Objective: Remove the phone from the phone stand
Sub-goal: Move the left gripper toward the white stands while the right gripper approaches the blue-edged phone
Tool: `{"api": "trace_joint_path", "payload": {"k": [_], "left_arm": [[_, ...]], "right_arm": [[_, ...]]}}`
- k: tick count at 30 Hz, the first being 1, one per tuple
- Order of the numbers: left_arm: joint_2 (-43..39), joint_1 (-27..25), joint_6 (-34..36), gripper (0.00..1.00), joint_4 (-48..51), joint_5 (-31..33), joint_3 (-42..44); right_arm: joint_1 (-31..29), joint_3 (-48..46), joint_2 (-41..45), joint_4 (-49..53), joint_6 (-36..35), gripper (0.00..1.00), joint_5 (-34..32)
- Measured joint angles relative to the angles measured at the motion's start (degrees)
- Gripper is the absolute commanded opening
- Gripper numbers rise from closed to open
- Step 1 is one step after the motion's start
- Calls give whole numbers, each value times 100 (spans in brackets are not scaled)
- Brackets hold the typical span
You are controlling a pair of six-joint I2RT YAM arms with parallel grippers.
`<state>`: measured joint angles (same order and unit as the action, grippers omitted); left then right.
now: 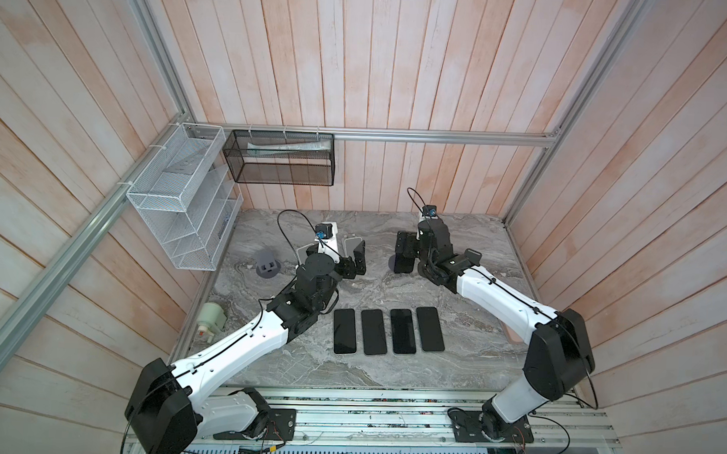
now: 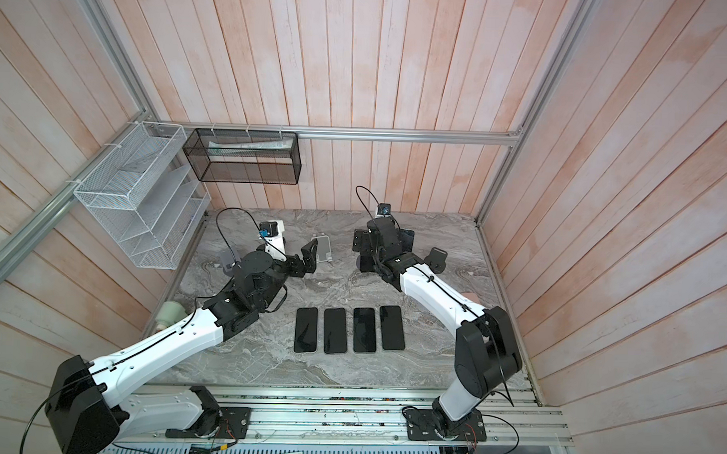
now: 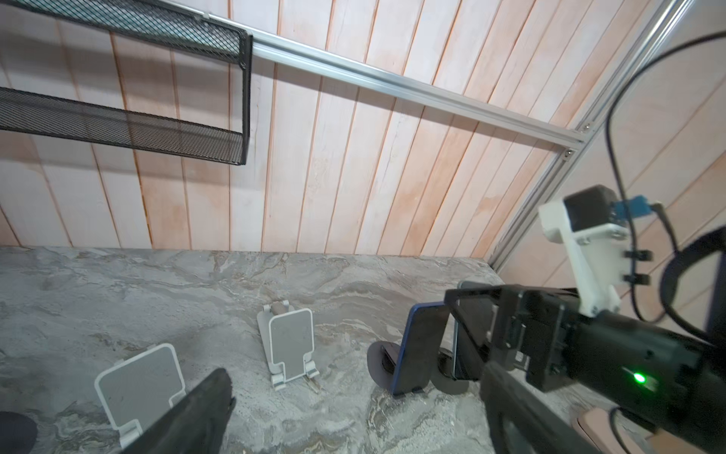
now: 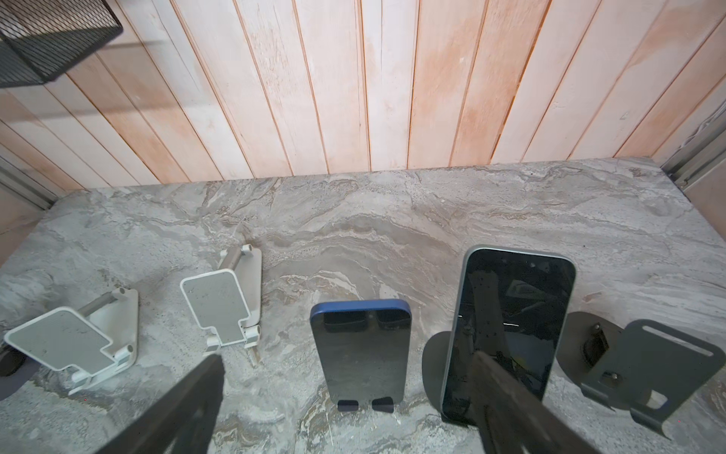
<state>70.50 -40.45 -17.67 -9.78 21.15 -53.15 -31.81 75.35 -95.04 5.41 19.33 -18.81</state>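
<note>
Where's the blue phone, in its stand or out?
In. The blue phone leans upright, bottom edge behind two hooks of its stand.

Blue-cased phone (image 4: pixel 360 350) upright, leaning back on dark stand (image 4: pixel 383 404). Silver-edged phone (image 4: pixel 542 314) just beside it, propped on round dark stand (image 4: pixel 434 365).

Two arms, same build.

- Left arm (image 1: pixel 241 340): long white moulded link shells, with bulky matte-black rounded joint housings (image 1: pixel 162 408).
- Right arm (image 1: pixel 503 292): identical.
- Thin black cable (image 1: pixel 517 299) clipped along each white shell. A loose black cable loop (image 1: pixel 278 227) runs to each wrist camera.
- Right wrist camera: small black box (image 3: pixel 589 208) on a white printed bracket (image 3: pixel 589 271) with small screws and a blue plug (image 3: pixel 632 208).
- Green indicator light (image 3: pixel 639 378) on the black wrist module.
- Left gripper (image 1: pixel 354 261): all black, flat angular fingers.
- Black rectangular base plates with visible screw heads, at 7 o'clock (image 1: pixel 282 424) and 5 o'clock (image 1: pixel 465 429).
</note>
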Motion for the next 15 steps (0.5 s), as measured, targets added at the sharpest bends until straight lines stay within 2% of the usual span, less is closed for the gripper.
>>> {"api": "trace_joint_path", "payload": {"k": [7,15], "left_arm": [[-13,164,-332,100,184,-503,-66],[-13,459,-632,100,321,-984,-133]], "right_arm": [[175,844,-833,706,63,98,127],[361,1202,-1204,981,70,98,393]]}}
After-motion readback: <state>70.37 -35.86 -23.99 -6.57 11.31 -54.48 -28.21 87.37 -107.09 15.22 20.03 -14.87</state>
